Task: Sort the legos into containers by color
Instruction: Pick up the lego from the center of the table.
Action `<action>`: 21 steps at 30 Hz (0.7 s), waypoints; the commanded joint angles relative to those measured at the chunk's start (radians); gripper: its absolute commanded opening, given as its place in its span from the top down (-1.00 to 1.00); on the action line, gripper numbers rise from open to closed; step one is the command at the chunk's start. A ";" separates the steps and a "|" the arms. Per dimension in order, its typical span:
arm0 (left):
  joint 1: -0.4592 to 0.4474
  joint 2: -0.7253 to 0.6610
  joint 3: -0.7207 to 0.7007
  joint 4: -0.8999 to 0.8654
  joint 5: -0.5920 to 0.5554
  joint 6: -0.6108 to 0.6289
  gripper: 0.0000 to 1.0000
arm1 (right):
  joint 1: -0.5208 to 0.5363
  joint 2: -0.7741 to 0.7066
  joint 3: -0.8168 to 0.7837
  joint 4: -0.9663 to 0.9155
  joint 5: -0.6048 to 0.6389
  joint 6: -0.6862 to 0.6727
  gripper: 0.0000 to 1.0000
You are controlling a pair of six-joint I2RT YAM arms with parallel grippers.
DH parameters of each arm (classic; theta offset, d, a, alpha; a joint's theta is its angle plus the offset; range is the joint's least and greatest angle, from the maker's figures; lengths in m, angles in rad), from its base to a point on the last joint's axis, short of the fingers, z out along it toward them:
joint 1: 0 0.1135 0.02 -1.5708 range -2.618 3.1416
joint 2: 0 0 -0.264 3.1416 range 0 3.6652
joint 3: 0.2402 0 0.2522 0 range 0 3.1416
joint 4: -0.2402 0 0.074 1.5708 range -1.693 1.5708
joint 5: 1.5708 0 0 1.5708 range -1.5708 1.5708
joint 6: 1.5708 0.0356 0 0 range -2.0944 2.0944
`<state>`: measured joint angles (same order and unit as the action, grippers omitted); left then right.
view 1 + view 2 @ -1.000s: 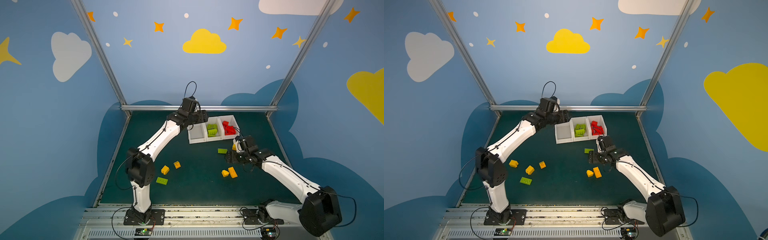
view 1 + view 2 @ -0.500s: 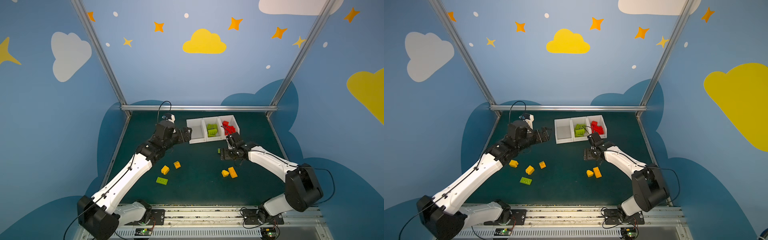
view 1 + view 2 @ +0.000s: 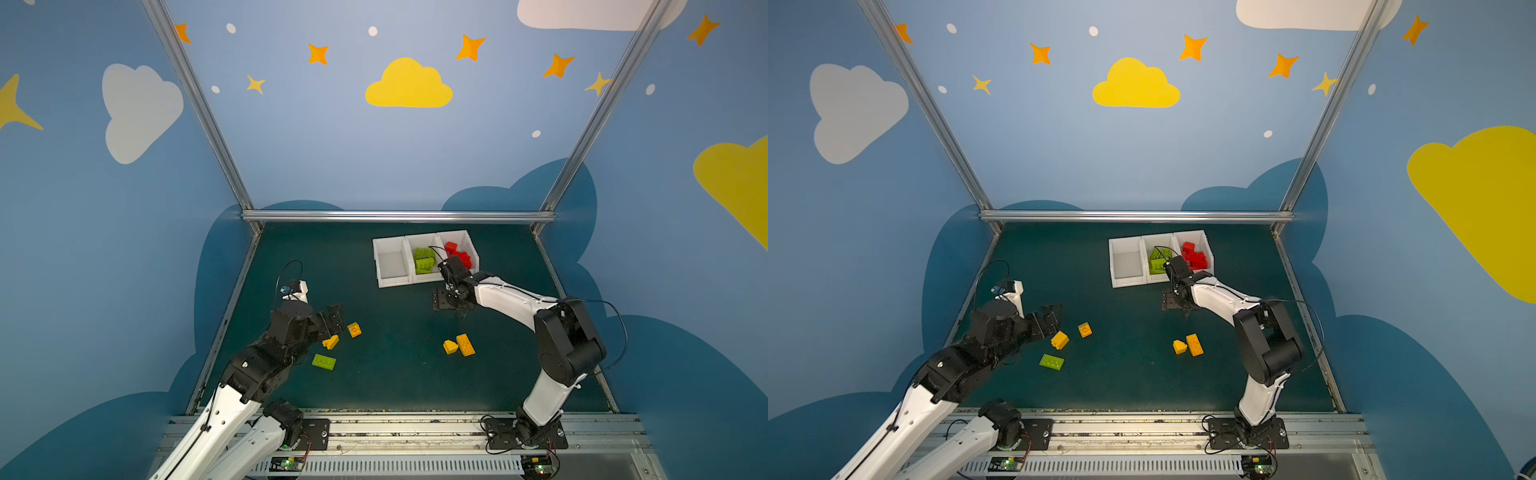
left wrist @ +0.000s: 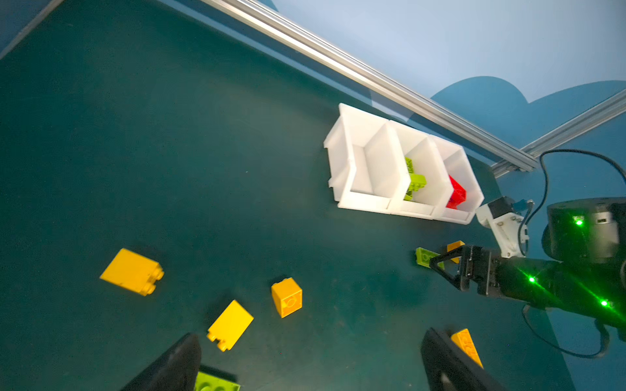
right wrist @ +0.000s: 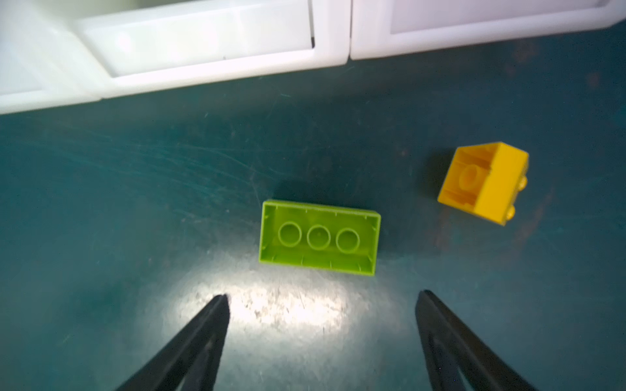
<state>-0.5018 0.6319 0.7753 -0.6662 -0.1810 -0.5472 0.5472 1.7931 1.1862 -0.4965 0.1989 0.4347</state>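
Note:
Three white containers (image 3: 392, 281) stand in a row at the back: one empty, one holding green legos (image 3: 424, 259), one holding red legos (image 3: 459, 254). My right gripper (image 5: 321, 301) is open and points down just in front of them. An upside-down green lego (image 5: 320, 237) lies on the mat just beyond its fingertips, untouched, with a yellow lego (image 5: 484, 182) beside it. My left gripper (image 3: 336, 318) is open and empty at the front left, next to two yellow legos (image 3: 331, 342) (image 3: 354, 329) and a flat green lego (image 3: 323, 361).
Two more yellow legos (image 3: 450, 346) (image 3: 465, 345) lie side by side at mid-right. In the left wrist view another yellow lego (image 4: 132, 270) lies apart from the rest. Metal rails (image 3: 399, 216) and blue walls border the green mat.
My left arm swung back from the containers to the front left and its gripper opened wide. My right gripper shifted over the green lego in front of the containers, and its jaws narrowed slightly.

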 commanded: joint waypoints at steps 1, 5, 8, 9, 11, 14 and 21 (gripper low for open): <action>0.005 -0.063 -0.013 -0.058 -0.057 -0.016 -1.00 | 0.003 0.042 0.043 -0.020 0.027 0.025 -0.64; 0.003 -0.090 -0.014 -0.046 -0.083 0.011 -1.00 | -0.003 0.077 0.056 -0.013 0.027 0.043 -0.61; 0.004 -0.070 -0.009 -0.050 -0.079 0.014 -1.00 | -0.011 0.099 0.065 -0.014 0.031 0.056 -0.61; 0.004 -0.064 -0.010 -0.048 -0.071 0.013 -1.00 | -0.015 0.105 0.064 -0.014 0.029 0.059 -0.61; 0.005 -0.047 -0.007 -0.046 -0.060 0.012 -1.00 | -0.021 0.115 0.064 -0.011 0.026 0.063 -0.61; 0.005 -0.037 -0.005 -0.046 -0.066 0.015 -1.00 | -0.025 0.131 0.071 -0.006 0.024 0.058 -0.58; 0.005 -0.034 -0.007 -0.040 -0.068 0.018 -1.00 | -0.022 0.165 0.084 -0.002 0.033 0.063 -0.46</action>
<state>-0.5007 0.5980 0.7570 -0.7006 -0.2367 -0.5457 0.5251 1.9335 1.2533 -0.4931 0.2134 0.4793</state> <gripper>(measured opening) 0.998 0.740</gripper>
